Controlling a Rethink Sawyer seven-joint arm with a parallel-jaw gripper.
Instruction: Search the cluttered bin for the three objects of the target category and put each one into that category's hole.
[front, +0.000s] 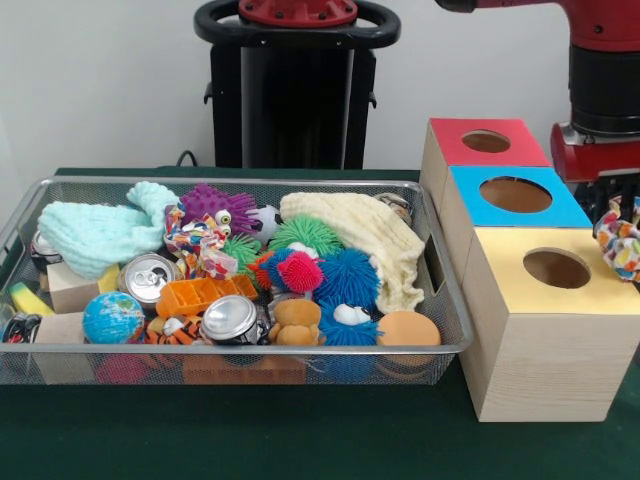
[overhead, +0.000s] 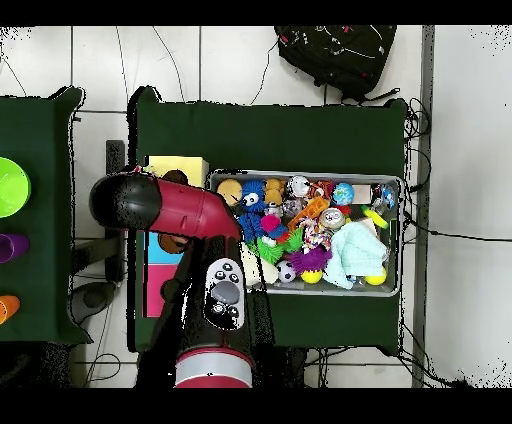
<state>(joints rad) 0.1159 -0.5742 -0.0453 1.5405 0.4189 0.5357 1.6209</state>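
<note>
The wire mesh bin (front: 440, 345) sits on the left, full of toys; it also shows in the overhead view (overhead: 310, 175). A spotted white cloth knot (front: 198, 238) lies in the bin beside a purple spiky toy. The yellow-topped wooden box (front: 545, 350) stands nearest, with its round hole (front: 556, 268). My gripper (front: 618, 222) is at the right edge, just right of that hole. It is shut on another spotted cloth knot (front: 621, 250), held at about the box top's height. In the overhead view my arm (overhead: 190, 215) hides the gripper and most of the boxes.
The blue-topped box (front: 470, 190) and the red-topped box (front: 445, 140) stand behind the yellow one. The bin also holds a mint knit cloth (front: 95, 232), a cream cloth (front: 360, 235), cans (front: 230, 318), a globe ball (front: 113, 318) and spiky balls (front: 348, 275).
</note>
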